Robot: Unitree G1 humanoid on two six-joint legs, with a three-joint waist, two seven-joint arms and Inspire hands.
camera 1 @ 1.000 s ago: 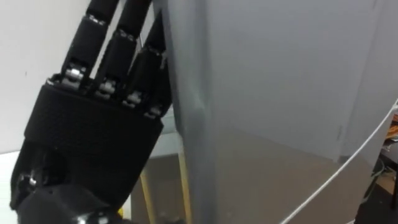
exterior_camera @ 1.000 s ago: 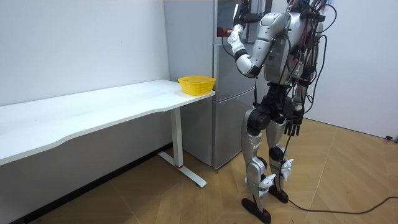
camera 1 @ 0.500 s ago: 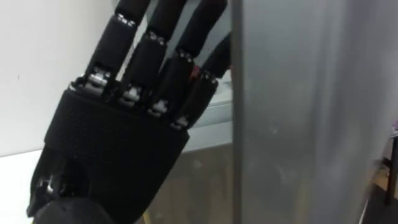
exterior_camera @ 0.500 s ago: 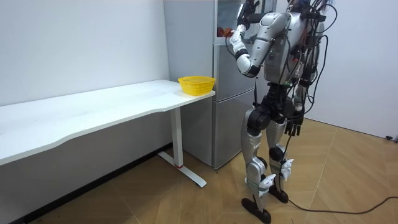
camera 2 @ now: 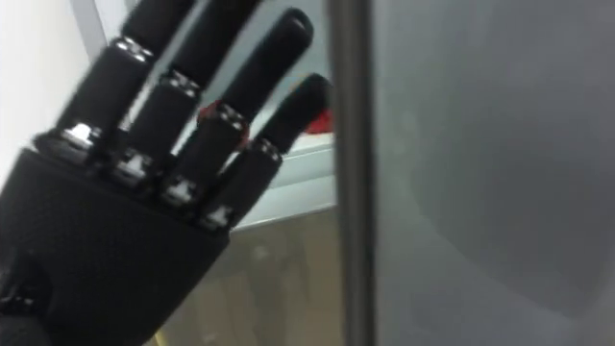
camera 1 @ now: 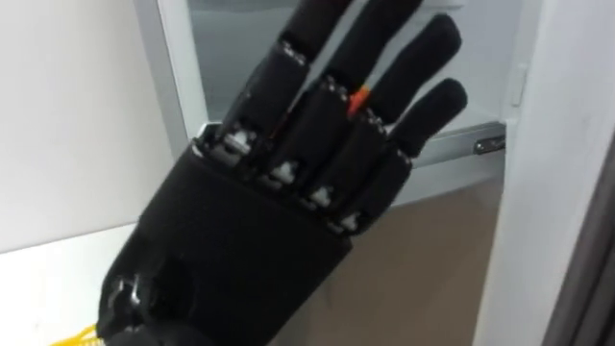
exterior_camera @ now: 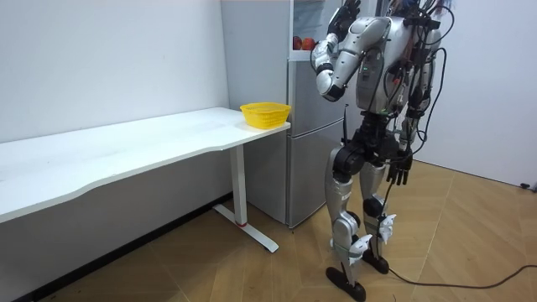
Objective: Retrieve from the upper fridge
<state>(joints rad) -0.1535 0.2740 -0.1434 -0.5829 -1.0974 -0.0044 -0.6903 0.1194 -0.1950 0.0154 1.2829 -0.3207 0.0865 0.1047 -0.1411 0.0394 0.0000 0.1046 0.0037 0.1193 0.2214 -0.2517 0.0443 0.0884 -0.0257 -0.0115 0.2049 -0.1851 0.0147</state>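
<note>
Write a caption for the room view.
Robot at the fridge, open left hand raised toward red items on the upper shelf.

Your robot's left hand (camera 1: 279,221) is matte black: the back has a ribbed, woven-looking cover, the fingers are thick, rounded segments, and small silver pins shine where the fingers begin. In the room view you see silver-grey shells on arms, torso and legs, black joints, and dark cables behind the shoulders.

left hand (camera 1: 259,250): up right in front of the head, back of it facing the camera, fingers (camera 1: 423,58) straight, a bit fanned
left elbow: bent, forearm pointing up
right hand (exterior_camera: 401,170): just dangling by the thigh, fingers loose
stance: upright, both feet down
</note>
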